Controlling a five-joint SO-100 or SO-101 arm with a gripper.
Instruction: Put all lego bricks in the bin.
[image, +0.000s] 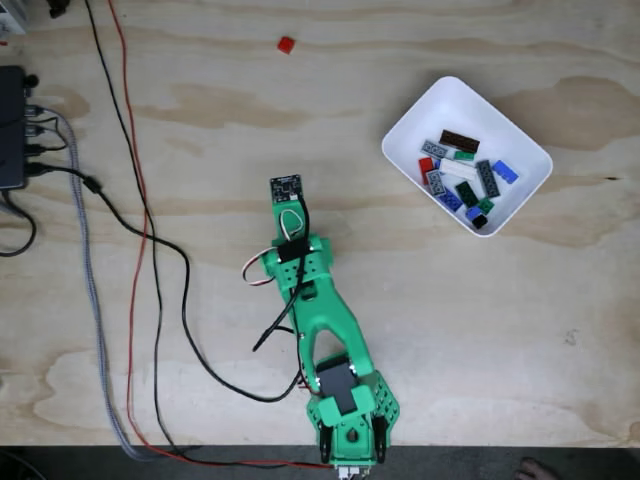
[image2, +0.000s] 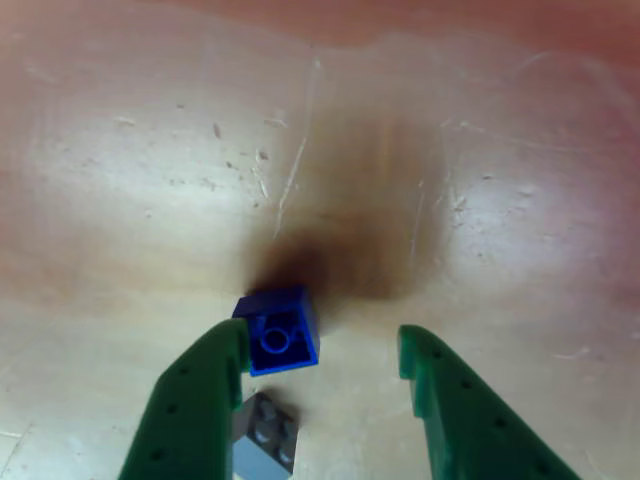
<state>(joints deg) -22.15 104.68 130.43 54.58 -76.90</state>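
In the other view my gripper (image2: 325, 340) stands open just above the wooden table. A small blue lego brick (image2: 280, 332) lies between the green fingers, right against the left fingertip (image2: 225, 350). A grey brick (image2: 265, 428) lies closer in, partly behind that finger. In the fixed view the green arm (image: 320, 320) reaches up from the bottom edge, and its wrist board (image: 285, 188) covers the gripper. The white bin (image: 415, 125) sits at the upper right and holds several bricks (image: 460, 180). One red brick (image: 286, 44) lies alone near the top edge.
Black, red and grey braided cables (image: 150, 260) run down the left side of the table, the grey ones from a black device (image: 10, 130) at the left edge, the others from the top edge. One black cable loops to the arm's base (image: 350, 410). Bare plywood lies between the arm and the bin.
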